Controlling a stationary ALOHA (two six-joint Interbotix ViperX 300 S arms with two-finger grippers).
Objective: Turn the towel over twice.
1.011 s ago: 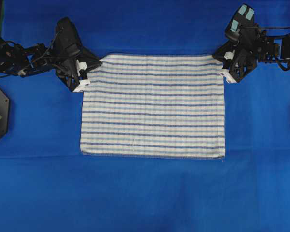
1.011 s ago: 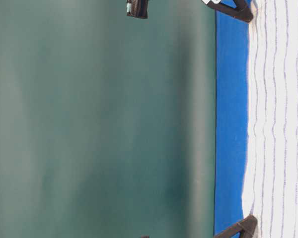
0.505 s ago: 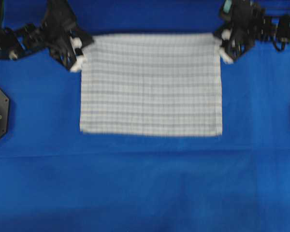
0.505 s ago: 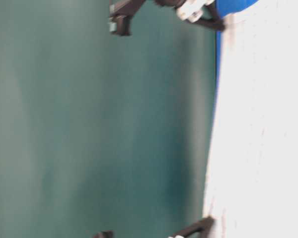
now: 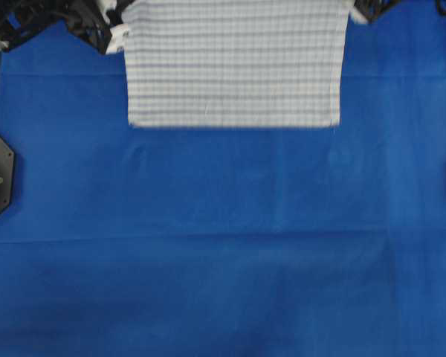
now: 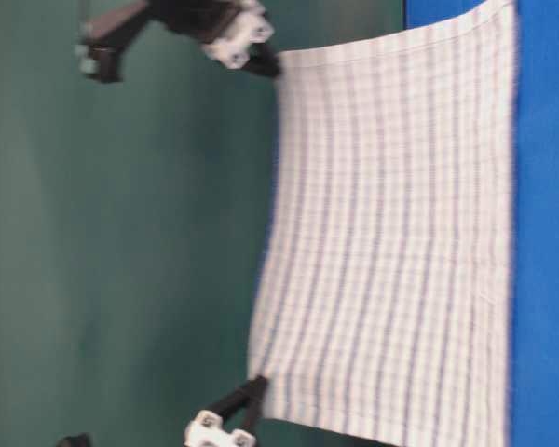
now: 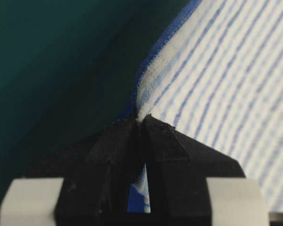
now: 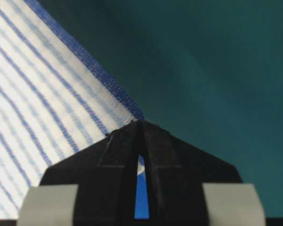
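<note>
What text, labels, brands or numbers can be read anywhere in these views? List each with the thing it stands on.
None: no readable text stands anywhere.
towel: stripes and a faint check, no tag or label in sight.
blue tablecloth: plain, no print.
left gripper and right gripper: black fingers shut on the towel's corners, with plain white blocks behind them, no brand or number visible.
</note>
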